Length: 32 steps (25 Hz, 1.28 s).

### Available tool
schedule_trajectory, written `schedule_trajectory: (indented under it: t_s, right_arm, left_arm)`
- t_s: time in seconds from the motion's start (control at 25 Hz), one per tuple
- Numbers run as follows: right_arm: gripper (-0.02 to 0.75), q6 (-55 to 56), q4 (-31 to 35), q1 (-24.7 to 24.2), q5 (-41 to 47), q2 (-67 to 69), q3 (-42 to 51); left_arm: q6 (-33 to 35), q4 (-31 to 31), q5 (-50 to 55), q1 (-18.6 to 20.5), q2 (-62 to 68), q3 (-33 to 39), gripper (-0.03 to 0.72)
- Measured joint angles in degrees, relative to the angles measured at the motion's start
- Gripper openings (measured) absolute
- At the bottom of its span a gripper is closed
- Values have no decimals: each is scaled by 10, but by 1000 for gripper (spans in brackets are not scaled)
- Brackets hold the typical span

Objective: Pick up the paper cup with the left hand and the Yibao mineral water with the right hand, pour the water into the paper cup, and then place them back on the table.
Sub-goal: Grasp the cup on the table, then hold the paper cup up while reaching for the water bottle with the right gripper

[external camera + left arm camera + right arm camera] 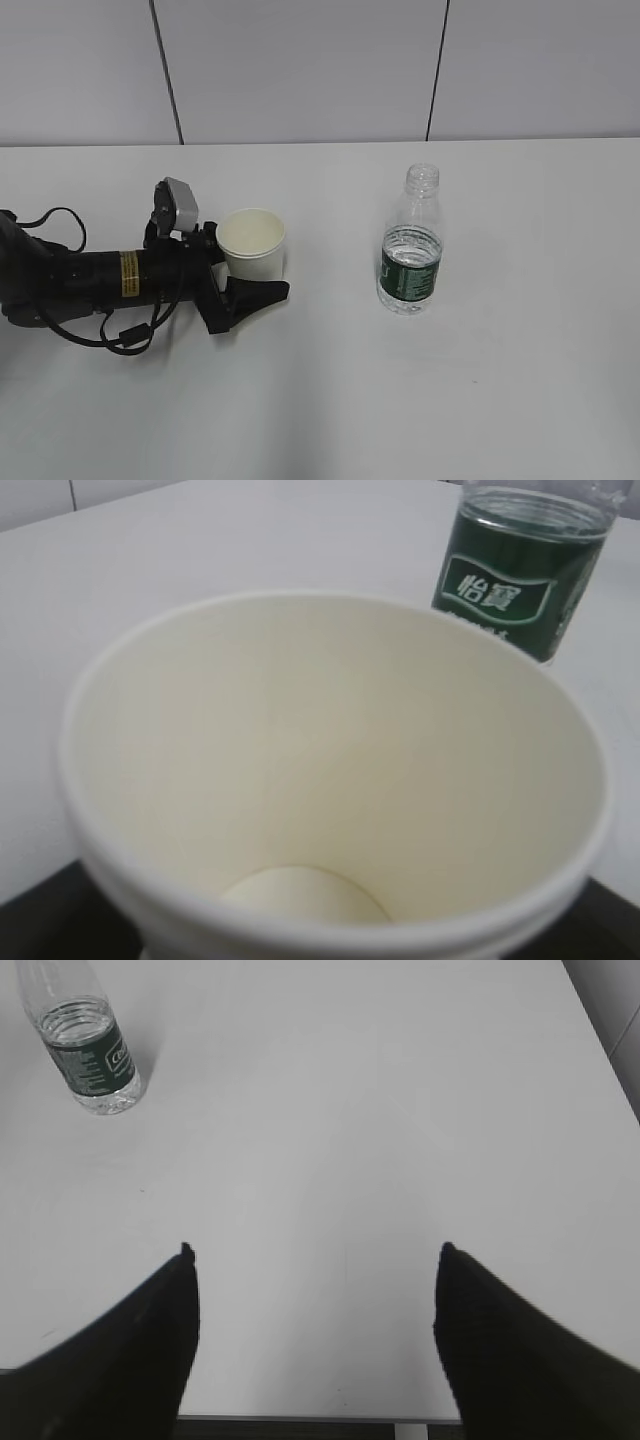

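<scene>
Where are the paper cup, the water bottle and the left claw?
paper cup [251, 236]: exterior view, on its inner wall.
water bottle [409, 281]: exterior view, on its green label.
left claw [250, 265]: exterior view, midway between its fingertips, around the cup.

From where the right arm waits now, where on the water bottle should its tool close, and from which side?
Probably on the green label band of the water bottle, coming in level from the right side. The bottle stands upright with no cap, so keep it vertical. The band is straight-walled; the shoulder and neck above it taper. The paper cup and left tool occupy its left side, while the right tool is open, well clear.
</scene>
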Motion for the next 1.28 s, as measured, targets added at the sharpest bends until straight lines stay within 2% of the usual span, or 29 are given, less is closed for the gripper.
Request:
schedule_trajectory:
  t_s: [0.36,0.84,1.28]
  right_arm:
    - [568,0,0,0,0,0,0]
    - [568,-1,0,0,0,0,0]
    - [568,-1,0,0,0,0,0]
  left_arm:
    - [0,-27,0,0,0,0,576]
    - [0,-24,5,0,0,0,574]
    - [0,-24,5,0,0,0,523]
